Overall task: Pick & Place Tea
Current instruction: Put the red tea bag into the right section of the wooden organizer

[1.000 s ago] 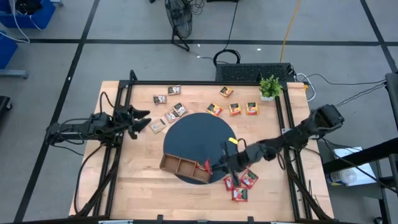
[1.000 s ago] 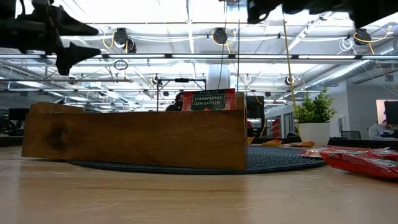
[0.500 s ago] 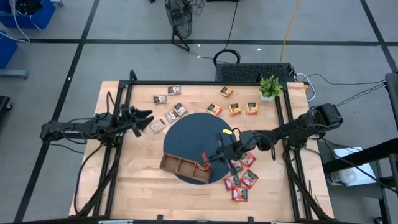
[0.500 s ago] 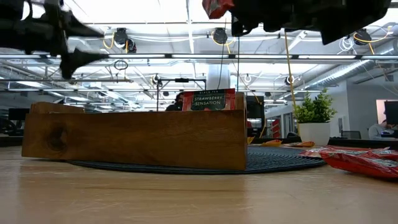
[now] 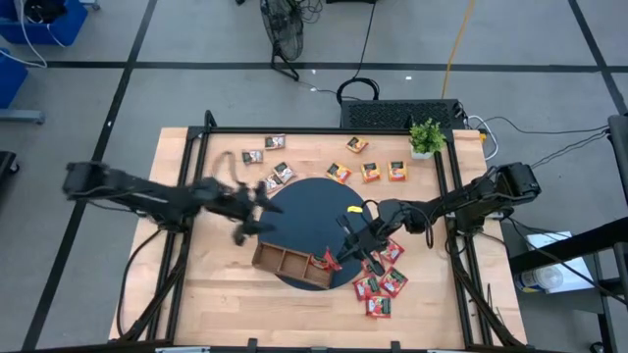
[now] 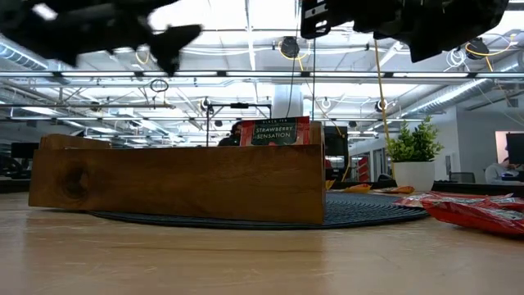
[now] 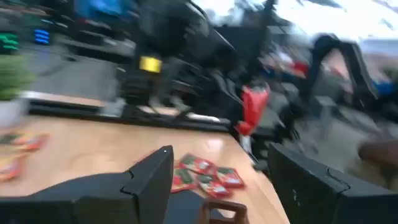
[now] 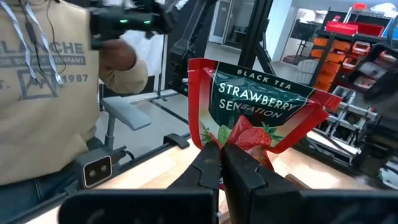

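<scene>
My right gripper (image 5: 341,253) (image 8: 222,149) hangs above the right end of the wooden tray (image 5: 290,263), shut on a red strawberry tea sachet (image 8: 261,109). Another red sachet (image 6: 275,131) stands upright in the tray's right compartment. My left gripper (image 5: 255,218) (image 7: 217,180) is open with nothing between its fingers, blurred, above the left edge of the round dark mat (image 5: 314,211). Dark brown sachets (image 5: 265,157) lie at the far left, orange ones (image 5: 370,172) at the far middle and red ones (image 5: 381,279) to the right of the mat. My right gripper pinches the middle of the red sachet's lower edge (image 8: 231,142) between its two fingers. The fingers come level from the table's right side. The sachet stands up beyond the fingertips, face toward the wrist camera, bent a little, lifted clear above the tray.
A small potted plant (image 5: 426,137) stands at the far right corner. The black frame rails (image 5: 186,226) run along the table's left and right sides. A person in a beige hooded top (image 8: 56,74) stands beyond the table.
My left gripper has swept from the table's left edge toward the right, out over the mat's left rim, staying open and turning as it went. My right gripper has kept hold of the red sachet above the tray's right end and has turned its wrist.
</scene>
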